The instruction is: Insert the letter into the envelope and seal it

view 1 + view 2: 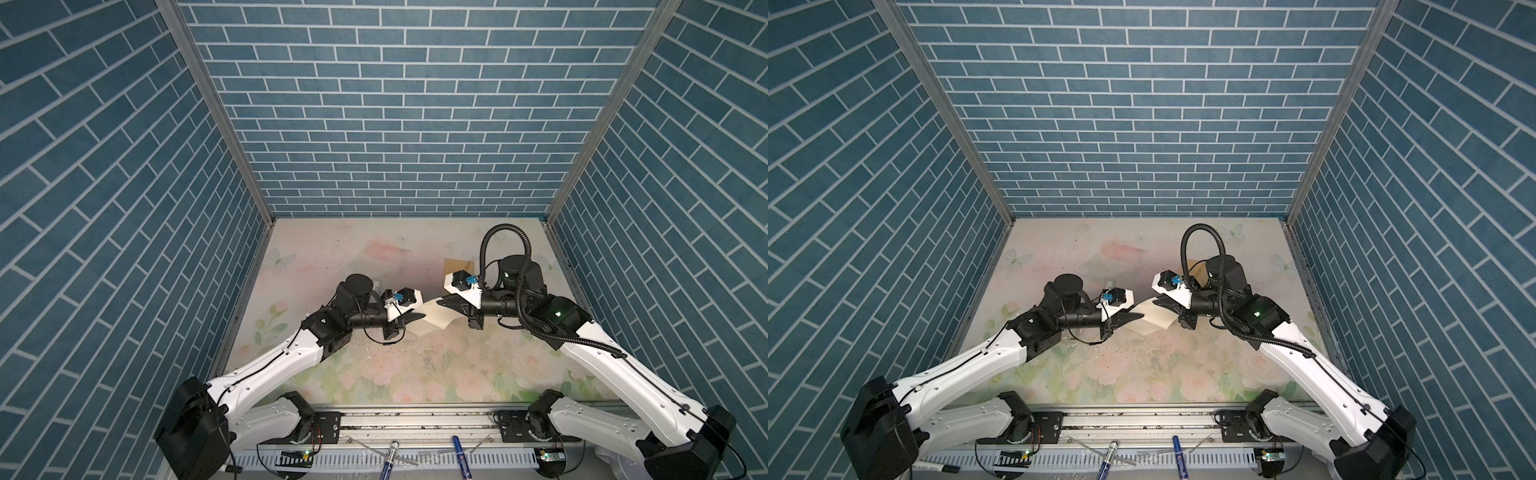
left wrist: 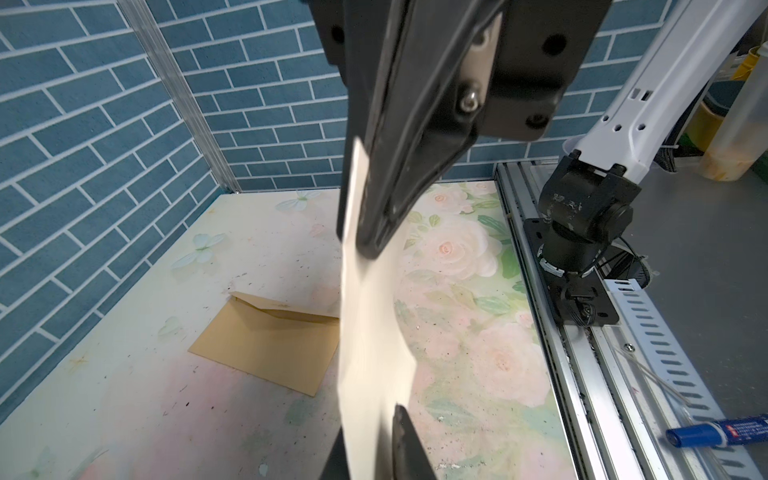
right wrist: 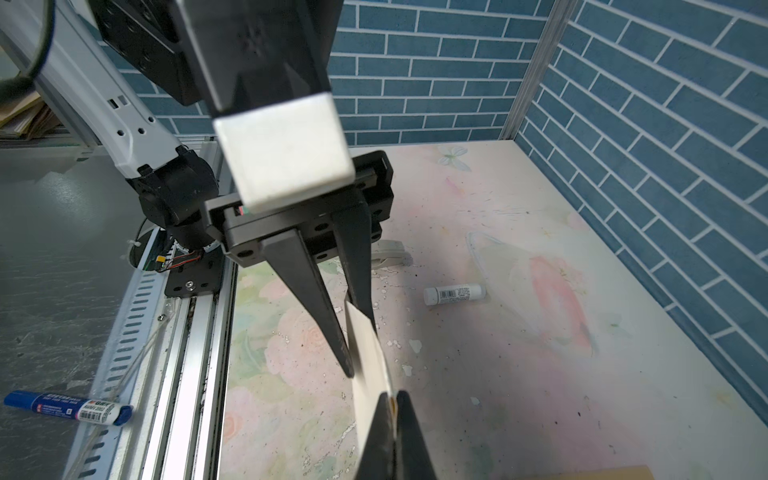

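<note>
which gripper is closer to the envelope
Right. The right gripper pinches the letter just beside the envelope; the left gripper sits at the letter's farther end.

No wording readable. Blue marker (image 3: 68,408) beyond worktop's front edge: white label, print too small. White tube (image 3: 454,294) on worktop: barcode label, digits illegible. Envelope (image 2: 266,345): plain tan, no mark visible.
</note>
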Controlling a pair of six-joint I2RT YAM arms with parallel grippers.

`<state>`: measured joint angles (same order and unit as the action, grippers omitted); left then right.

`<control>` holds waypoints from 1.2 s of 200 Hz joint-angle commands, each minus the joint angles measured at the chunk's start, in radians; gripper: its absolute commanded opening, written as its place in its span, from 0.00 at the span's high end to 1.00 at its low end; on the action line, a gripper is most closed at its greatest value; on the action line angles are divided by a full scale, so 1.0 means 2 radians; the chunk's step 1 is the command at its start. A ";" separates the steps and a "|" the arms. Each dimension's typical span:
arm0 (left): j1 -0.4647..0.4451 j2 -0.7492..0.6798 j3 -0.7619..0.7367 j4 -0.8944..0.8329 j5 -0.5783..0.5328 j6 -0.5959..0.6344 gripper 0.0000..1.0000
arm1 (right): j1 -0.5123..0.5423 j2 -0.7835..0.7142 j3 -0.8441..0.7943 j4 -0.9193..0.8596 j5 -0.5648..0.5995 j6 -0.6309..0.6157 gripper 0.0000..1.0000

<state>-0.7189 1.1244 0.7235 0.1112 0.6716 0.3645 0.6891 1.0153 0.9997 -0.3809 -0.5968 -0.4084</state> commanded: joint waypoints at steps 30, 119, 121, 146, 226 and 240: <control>-0.002 -0.011 -0.011 0.008 -0.006 -0.011 0.92 | 0.002 -0.020 -0.019 0.013 0.036 -0.024 1.00; -0.002 -0.015 -0.024 0.010 -0.016 -0.020 0.85 | 0.001 -0.048 -0.035 0.028 0.072 -0.029 1.00; -0.002 -0.015 -0.025 0.009 -0.017 -0.020 0.85 | 0.001 -0.049 -0.035 0.027 0.072 -0.029 1.00; -0.002 -0.017 -0.030 0.008 -0.019 -0.022 0.86 | 0.001 -0.052 -0.037 0.028 0.077 -0.030 1.00; -0.002 -0.025 -0.040 0.011 -0.023 -0.030 1.00 | 0.001 -0.051 -0.039 0.036 0.085 -0.030 1.00; -0.002 -0.023 -0.041 0.016 -0.022 -0.033 1.00 | 0.001 -0.051 -0.040 0.044 0.088 -0.028 0.96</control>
<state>-0.7197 1.0882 0.6586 0.1272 0.6247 0.3168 0.6891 0.9207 0.9501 -0.3347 -0.4320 -0.4290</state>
